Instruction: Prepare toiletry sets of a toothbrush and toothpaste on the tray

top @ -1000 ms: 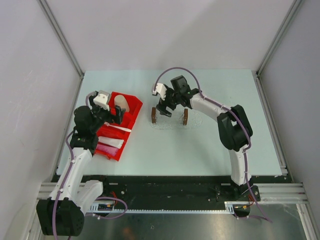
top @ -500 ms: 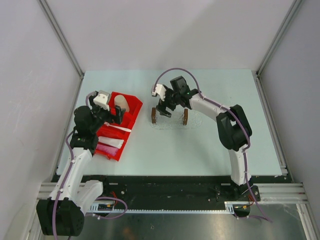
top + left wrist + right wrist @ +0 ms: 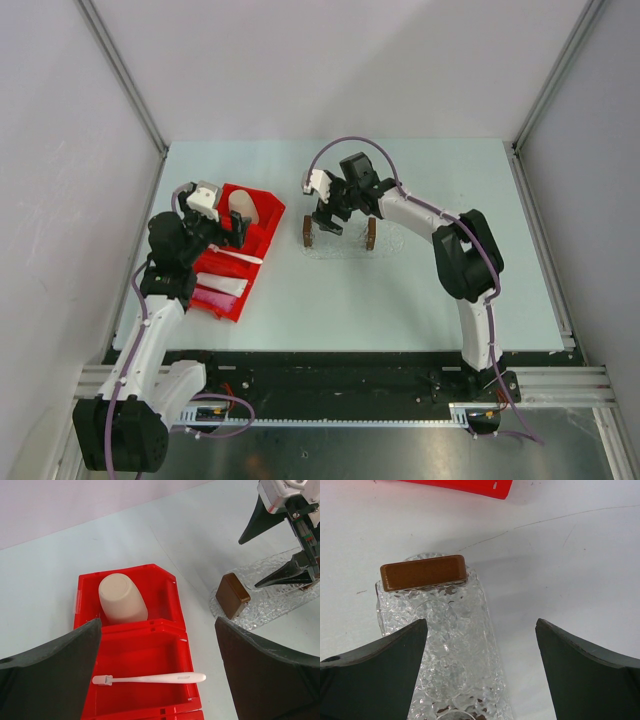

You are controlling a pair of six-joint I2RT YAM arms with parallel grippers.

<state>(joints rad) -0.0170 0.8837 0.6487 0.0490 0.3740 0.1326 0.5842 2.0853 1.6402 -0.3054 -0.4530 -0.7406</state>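
The toothbrush (image 3: pixel 149 678) lies flat across the middle compartment of the red bin (image 3: pixel 165 645). It is directly below the gap of the left jaws, which stand wide apart above it and hold nothing. A tan cup (image 3: pixel 122 597) sits in the far compartment. To the right on the bench (image 3: pixel 400 300), the clear tray (image 3: pixel 455 650) lies under the right jaws. These are also spread wide and empty, hanging over the tray's end by a brown block (image 3: pixel 423 572).

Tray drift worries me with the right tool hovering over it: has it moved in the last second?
No. In the top view the tray lies at the same spot and angle, just as far right of the red bin.
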